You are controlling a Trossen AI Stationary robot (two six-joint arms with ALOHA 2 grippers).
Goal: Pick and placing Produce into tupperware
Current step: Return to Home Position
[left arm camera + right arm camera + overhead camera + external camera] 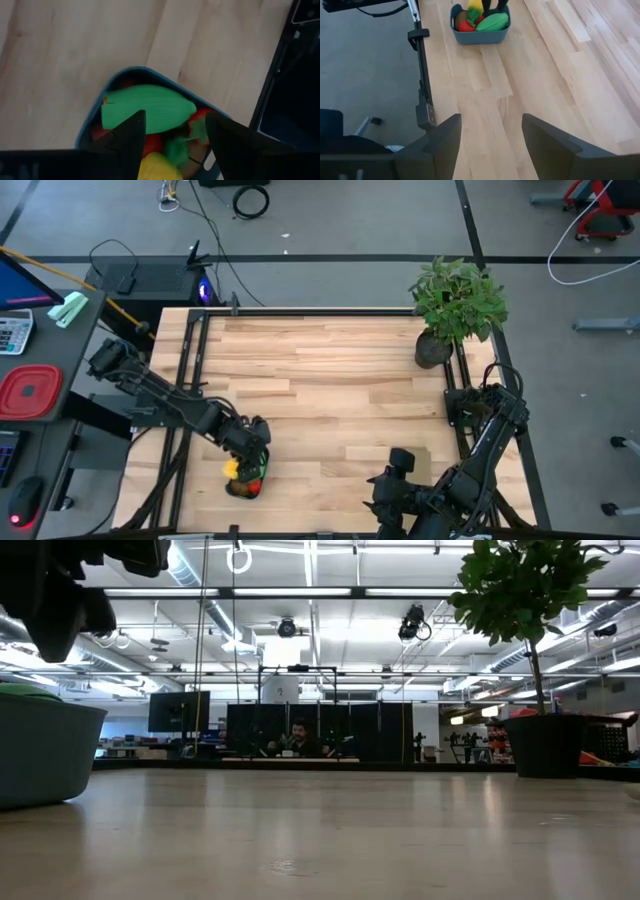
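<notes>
The blue-teal tupperware [95, 125] stands near the table's near left corner [245, 482] and shows as a teal wall at the low view's left [40, 755]. Produce fills it: a large green piece [150, 107] lies on top, with red pieces [200, 117] and a yellow piece [157, 167] beside it. My left gripper [172, 145] hangs open just above the container, both fingers over the pile [255, 450]. My right gripper [490, 145] is open over bare wood near the near right edge [385, 480], pointing toward the tupperware [481, 22].
A potted plant [455, 300] stands at the far right corner [530, 640]. Black frame rails [422, 75] run along the table's left side. A red container [28, 392] sits on the side desk. A person [298, 735] sits far behind. Bare wood spans the middle [340, 390].
</notes>
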